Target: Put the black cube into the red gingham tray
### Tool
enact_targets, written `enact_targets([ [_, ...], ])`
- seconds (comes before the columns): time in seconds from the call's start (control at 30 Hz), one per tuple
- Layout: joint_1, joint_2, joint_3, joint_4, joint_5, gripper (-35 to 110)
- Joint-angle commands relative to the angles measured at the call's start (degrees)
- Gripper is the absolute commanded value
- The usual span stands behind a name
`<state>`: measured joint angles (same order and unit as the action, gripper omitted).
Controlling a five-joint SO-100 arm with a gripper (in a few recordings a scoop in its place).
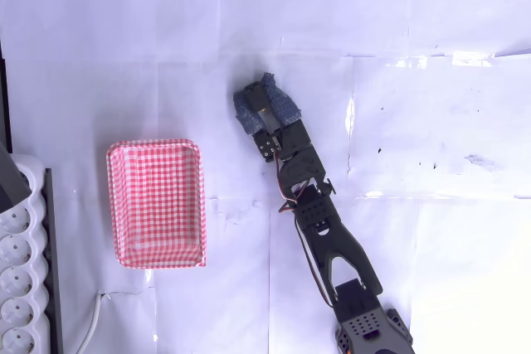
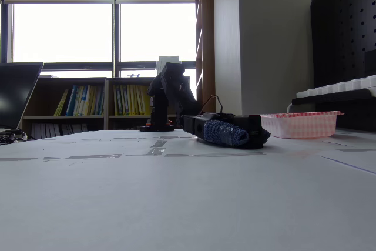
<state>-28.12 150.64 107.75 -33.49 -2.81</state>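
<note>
In the overhead view my gripper [image 1: 259, 99] lies low over the white table, pointing up and left. Its blue-grey padded fingers [image 1: 284, 105] press on both sides of the black cube [image 1: 264, 110], a small dark block with a pale mark. The red gingham tray [image 1: 113, 205] stands well to the left of the gripper and a little nearer the picture's bottom, with nothing in it. In the fixed view the gripper [image 2: 235, 133] rests at table level, the tray [image 2: 299, 125] behind it to the right. There the cube cannot be told apart from the black gripper.
A white power strip [image 1: 21, 271] and a cable lie along the table's left edge beside the tray. In the fixed view a black pegboard [image 2: 346, 45] rises behind the tray and a laptop [image 2: 17, 92] stands at the far left.
</note>
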Motion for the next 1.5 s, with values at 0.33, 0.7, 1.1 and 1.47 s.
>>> enact_targets([
  [0.33,-6.1,-26.3,47.0,100.3,-21.6,0],
  [0.7,-22.8,-27.2,66.5,118.0,-26.2,0],
  [1.1,-33.0,-14.2,66.3,110.2,-25.9,0],
  [1.47,-32.5,-4.5,64.0,101.7,-20.6,0],
])
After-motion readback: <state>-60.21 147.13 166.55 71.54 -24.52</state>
